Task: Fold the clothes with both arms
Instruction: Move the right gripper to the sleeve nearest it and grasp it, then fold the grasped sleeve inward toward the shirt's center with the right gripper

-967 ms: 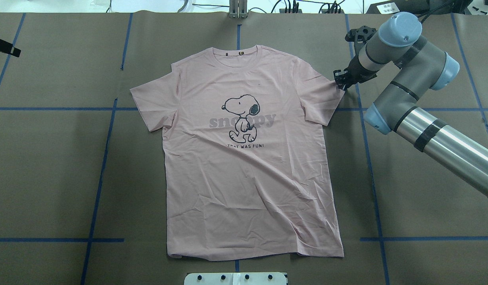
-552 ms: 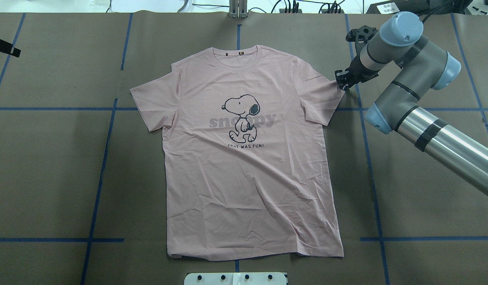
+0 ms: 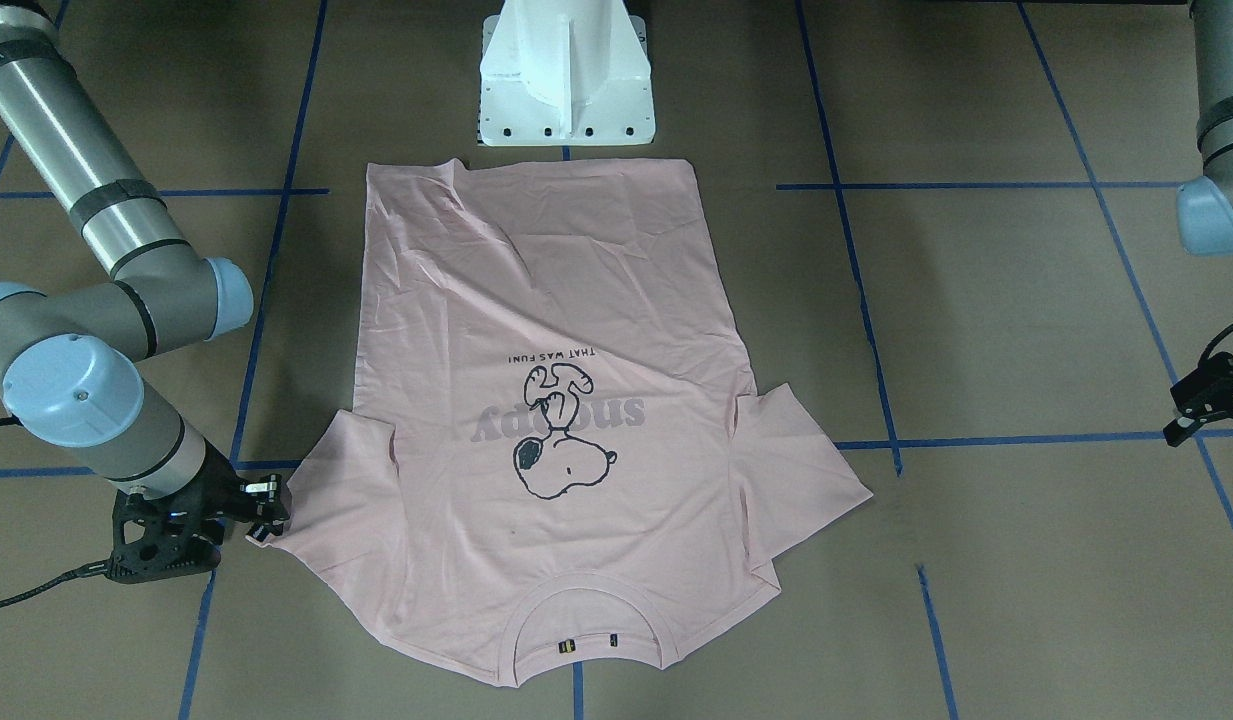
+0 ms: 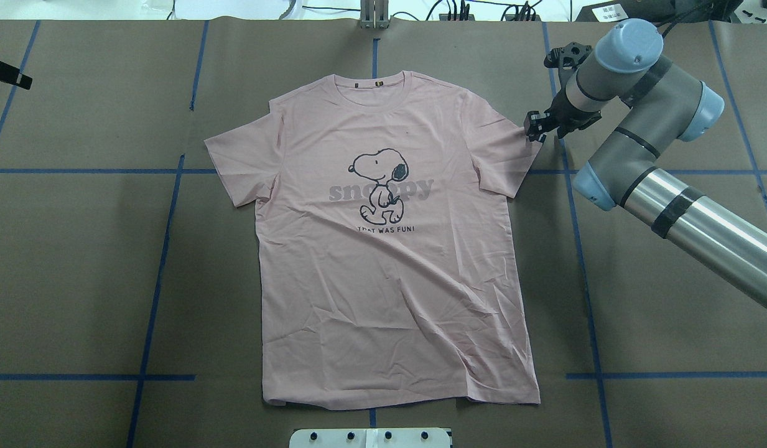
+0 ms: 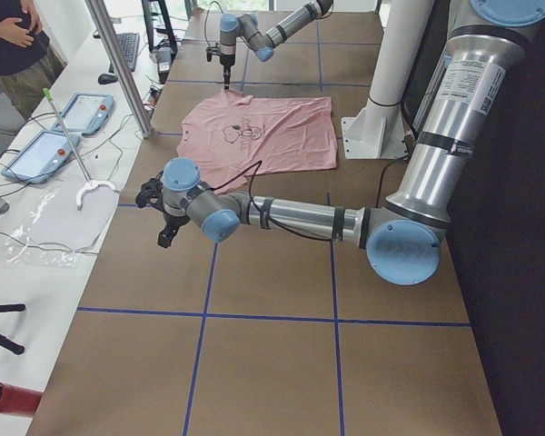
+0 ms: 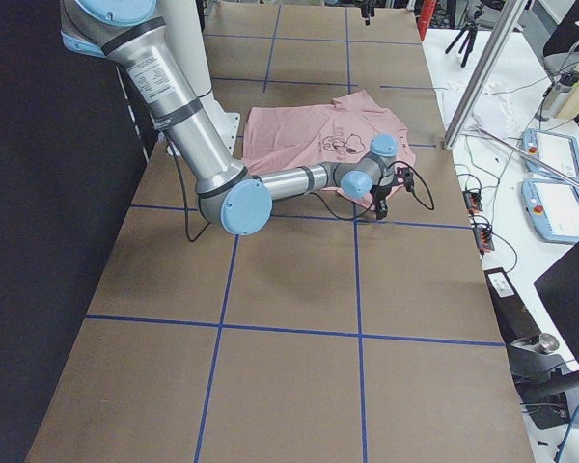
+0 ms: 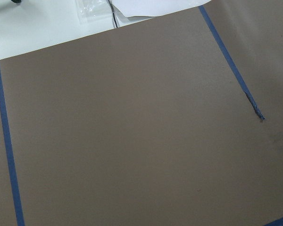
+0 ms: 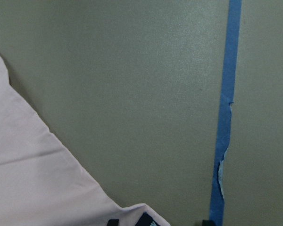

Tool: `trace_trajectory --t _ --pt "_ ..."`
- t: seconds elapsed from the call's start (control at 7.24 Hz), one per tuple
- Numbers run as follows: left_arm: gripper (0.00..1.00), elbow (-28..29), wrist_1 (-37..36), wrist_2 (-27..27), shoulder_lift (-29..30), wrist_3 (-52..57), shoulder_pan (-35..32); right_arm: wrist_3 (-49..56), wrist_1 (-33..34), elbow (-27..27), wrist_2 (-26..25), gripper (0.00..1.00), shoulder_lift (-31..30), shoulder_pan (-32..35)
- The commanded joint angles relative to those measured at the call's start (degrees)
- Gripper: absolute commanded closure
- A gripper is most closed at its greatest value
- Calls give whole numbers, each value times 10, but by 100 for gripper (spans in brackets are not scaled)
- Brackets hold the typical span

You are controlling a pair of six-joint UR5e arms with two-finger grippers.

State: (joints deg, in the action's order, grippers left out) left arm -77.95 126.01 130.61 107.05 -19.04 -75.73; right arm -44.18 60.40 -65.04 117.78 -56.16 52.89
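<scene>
— Pale pink, that T-shirt (image 4: 389, 261) was. It lay spread flat on the brown worktop (image 4: 78, 280), print side up, with the cartoon dog (image 4: 380, 186) in the middle of the chest. The ribbed neck (image 4: 377, 93) pointed away from the robot's white pedestal (image 3: 566, 80), and the hem lay just in front of it.

— And the arms?

— The right gripper (image 4: 535, 127) was down at the outer tip of the sleeve on the robot's right. In its wrist camera I saw two dark fingertips (image 8: 148, 220) standing apart, with the corner of the sleeve lying between them. As far as I could see, its jaws were parted rather than pinched on the cloth.

— How did that sleeve lie?

— Flat on the worktop, like the other one, with a few creases lower down the body.

— The other arm?

— The left gripper (image 3: 1181, 420) hung well apart from the shirt, out past the sleeve on the robot's left. It was over bare worktop crossed by blue tape lines (image 4: 165, 249). Its wrist camera showed mostly brown surface and tape, with a strip of white table at the top edge. I could not tell whether its fingers were apart or together.
</scene>
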Motion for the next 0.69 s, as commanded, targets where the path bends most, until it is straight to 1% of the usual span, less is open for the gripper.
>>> trace_trajectory --t 0.0,0.14,0.28,0.55 --pt "0 -1 0 0 0 1 1 1 1 0 0 58 -2 -2" --pt "0 -1 0 0 0 1 1 10 1 0 0 86 -2 -3" --pt "0 0 -1 0 0 0 1 17 1 0 -1 100 -2 -2" --pt "0 -1 -1 0 0 0 1 20 -1 -2 0 100 0 -2"
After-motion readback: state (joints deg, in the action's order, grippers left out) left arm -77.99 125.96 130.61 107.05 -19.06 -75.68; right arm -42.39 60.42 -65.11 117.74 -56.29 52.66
